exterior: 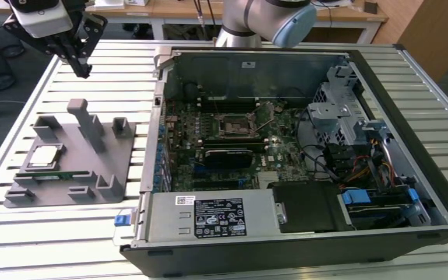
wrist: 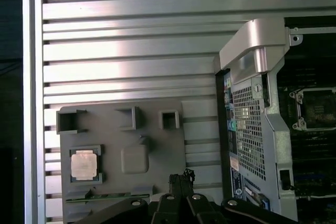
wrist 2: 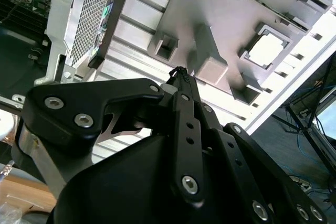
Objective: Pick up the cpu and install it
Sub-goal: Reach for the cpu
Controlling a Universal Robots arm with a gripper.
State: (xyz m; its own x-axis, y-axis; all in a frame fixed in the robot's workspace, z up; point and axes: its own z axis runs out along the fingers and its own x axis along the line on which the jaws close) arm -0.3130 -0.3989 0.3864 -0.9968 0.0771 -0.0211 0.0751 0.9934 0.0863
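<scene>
cpu (exterior: 46, 155) is lying flat in a pocket of the grey fixture plate (exterior: 123, 157) near the table's (exterior: 53, 245) edge at the exterior view's left, while the end effector (exterior: 84, 71) is hanging empty above that side's far corner, so the cpu is sitting below it and toward the near edge. In the second wrist view the end effector (wrist 2: 181, 72) is showing a narrow, closed tip holding nothing, the cpu (wrist 2: 268, 51) resting well apart beyond a grey post (wrist 2: 210, 64). In the first wrist view the cpu (wrist: 84, 163) is sitting to one side of the closed end effector (wrist: 182, 174), the open computer case (wrist: 252, 129) lying on the other.
</scene>
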